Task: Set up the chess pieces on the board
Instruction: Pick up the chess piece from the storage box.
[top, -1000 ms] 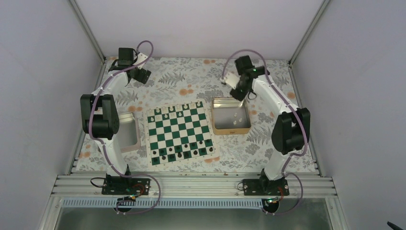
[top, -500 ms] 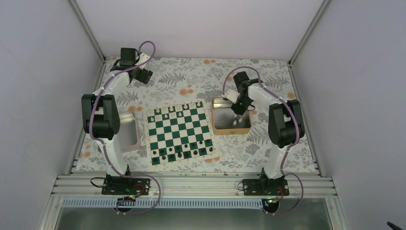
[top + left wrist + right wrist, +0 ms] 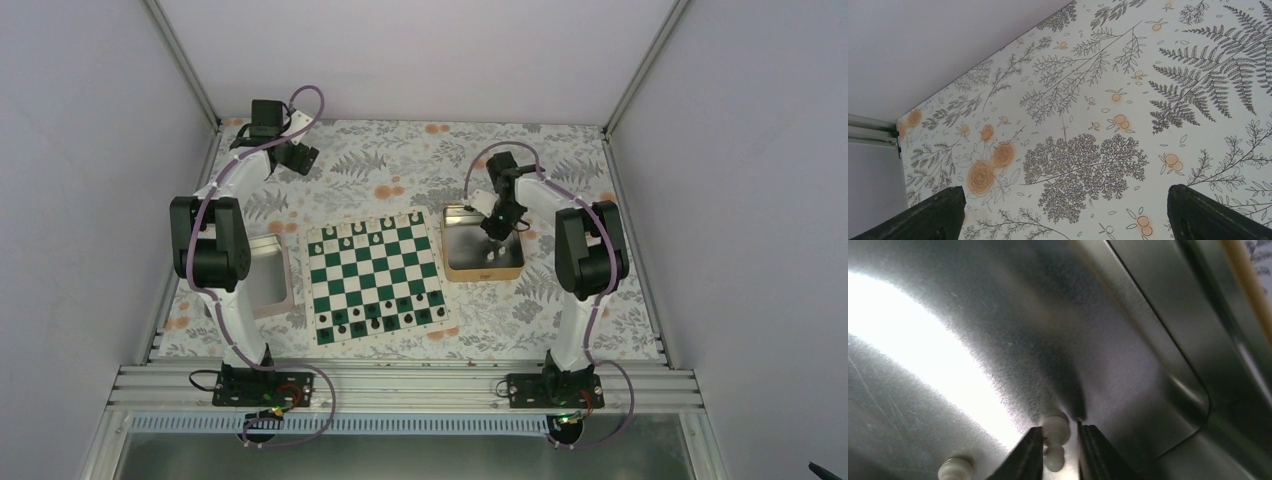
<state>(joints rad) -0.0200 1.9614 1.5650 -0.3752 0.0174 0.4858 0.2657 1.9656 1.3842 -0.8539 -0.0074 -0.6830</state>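
The green and white board (image 3: 372,270) lies mid-table, with several white chess pieces (image 3: 372,228) on its far rows and dark ones (image 3: 380,318) on its near rows. My right gripper (image 3: 494,232) reaches down into the tan tin (image 3: 483,272). In the right wrist view its jaws (image 3: 1060,432) stand narrowly apart around a white pawn (image 3: 1055,429) lying on the tin floor (image 3: 973,315). The left finger touches the pawn; a slim gap shows at the right finger. Another white piece (image 3: 954,469) lies to its left. My left gripper (image 3: 296,158) is open and empty at the far left (image 3: 1064,192).
A grey square tray (image 3: 268,290) sits left of the board, under the left arm's elbow. The floral tablecloth (image 3: 1083,160) fills the left wrist view. The tin's curved wall (image 3: 1193,390) rises close to the right of the right jaws.
My right arm has come down from above the tin's far edge into the tin, and its jaws now bracket a white pawn. The left arm has not moved.
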